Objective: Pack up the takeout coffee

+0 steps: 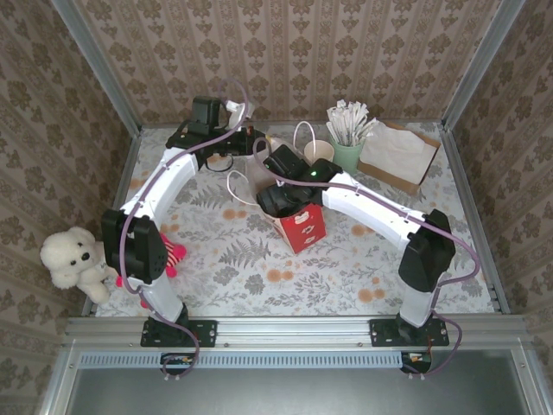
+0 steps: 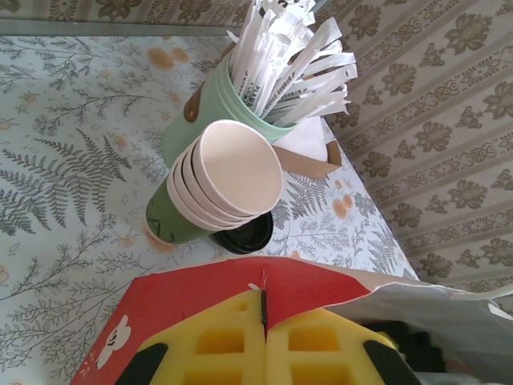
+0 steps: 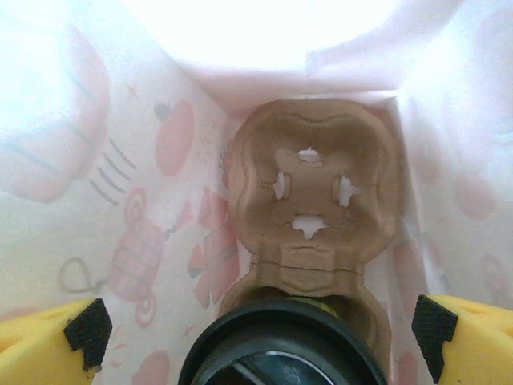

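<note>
The takeout coffee [image 3: 280, 353] shows its black lid and a sliver of green; it sits in the near pocket of a brown pulp cup carrier [image 3: 313, 152] at the bottom of the paper bag [image 3: 120, 200]. My right gripper [image 3: 260, 333] is down inside the bag, open, with its yellow fingers well clear of the lid on both sides. From above, the right wrist [image 1: 285, 199] hangs over the red bag [image 1: 304, 229]. My left gripper [image 2: 264, 309] is shut on the bag's red top edge [image 2: 184, 301].
Behind the bag stand a stack of cream paper cups [image 2: 232, 172] [image 1: 318, 151], a mint-green cup of white stirrers [image 2: 212, 104] [image 1: 347, 154] and a brown napkin holder [image 1: 399, 156]. A loose black lid [image 2: 248, 234] lies by the stack. A white plush toy [image 1: 73, 259] sits at the left.
</note>
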You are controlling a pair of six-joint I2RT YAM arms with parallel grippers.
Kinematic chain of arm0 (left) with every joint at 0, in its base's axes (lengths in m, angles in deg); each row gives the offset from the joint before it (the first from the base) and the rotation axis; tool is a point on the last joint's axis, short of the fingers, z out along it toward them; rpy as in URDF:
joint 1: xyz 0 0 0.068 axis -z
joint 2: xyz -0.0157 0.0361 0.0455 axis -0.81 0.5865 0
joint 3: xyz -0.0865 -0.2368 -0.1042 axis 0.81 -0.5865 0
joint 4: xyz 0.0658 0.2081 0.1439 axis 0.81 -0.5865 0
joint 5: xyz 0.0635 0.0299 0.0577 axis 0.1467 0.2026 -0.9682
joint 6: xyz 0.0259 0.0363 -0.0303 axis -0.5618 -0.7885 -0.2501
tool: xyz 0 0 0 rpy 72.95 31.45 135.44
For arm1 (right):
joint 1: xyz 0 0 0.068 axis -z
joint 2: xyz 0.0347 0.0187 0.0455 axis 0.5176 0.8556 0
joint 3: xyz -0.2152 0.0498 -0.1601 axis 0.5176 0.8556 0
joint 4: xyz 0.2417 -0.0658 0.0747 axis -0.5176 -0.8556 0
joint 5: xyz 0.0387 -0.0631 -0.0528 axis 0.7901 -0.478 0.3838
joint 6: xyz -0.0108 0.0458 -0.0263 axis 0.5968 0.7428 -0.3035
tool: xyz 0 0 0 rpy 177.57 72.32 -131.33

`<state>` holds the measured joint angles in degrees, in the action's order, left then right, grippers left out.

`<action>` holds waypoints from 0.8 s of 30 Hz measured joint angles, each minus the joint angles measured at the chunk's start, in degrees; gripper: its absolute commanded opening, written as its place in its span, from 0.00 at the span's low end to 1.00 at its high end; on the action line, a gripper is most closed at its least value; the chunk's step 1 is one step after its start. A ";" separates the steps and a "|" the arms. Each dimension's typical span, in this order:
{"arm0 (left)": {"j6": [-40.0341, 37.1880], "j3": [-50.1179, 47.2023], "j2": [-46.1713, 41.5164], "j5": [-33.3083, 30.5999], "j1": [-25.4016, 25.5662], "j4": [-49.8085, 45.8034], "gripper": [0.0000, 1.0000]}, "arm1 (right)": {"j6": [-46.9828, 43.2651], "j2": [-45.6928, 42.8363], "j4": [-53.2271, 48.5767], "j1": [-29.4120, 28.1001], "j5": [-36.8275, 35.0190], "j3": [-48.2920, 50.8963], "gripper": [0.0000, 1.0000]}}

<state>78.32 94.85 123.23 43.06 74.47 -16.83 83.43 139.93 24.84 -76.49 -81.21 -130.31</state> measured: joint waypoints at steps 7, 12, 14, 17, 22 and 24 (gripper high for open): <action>0.44 0.00 0.02 -0.48 -0.44 -0.46 0.00 | -0.24 -2.84 2.69 0.00 -0.37 0.28 1.00; 0.66 -0.02 0.02 -0.72 -0.55 -0.44 0.00 | -0.42 -2.86 3.32 -0.17 -0.39 0.79 1.00; 0.68 -0.02 0.02 -0.72 -0.57 -0.46 0.00 | -0.70 -3.04 4.09 -0.31 -0.42 1.31 1.00; 0.74 -0.02 0.02 -0.72 -0.57 -0.46 0.00 | -1.44 -3.85 5.73 -0.33 -0.42 2.69 1.00; 1.49 -0.02 0.02 -1.07 -0.59 -0.50 0.00 | -3.56 -6.58 10.56 -0.37 -0.37 5.11 1.00; 1.73 -0.09 0.02 -1.55 -0.59 -0.61 0.00 | -5.07 -8.28 14.12 -0.37 -0.20 6.91 1.00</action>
<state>80.05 94.76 123.25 41.51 73.88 -17.44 78.36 131.64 38.96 -76.87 -81.40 -123.41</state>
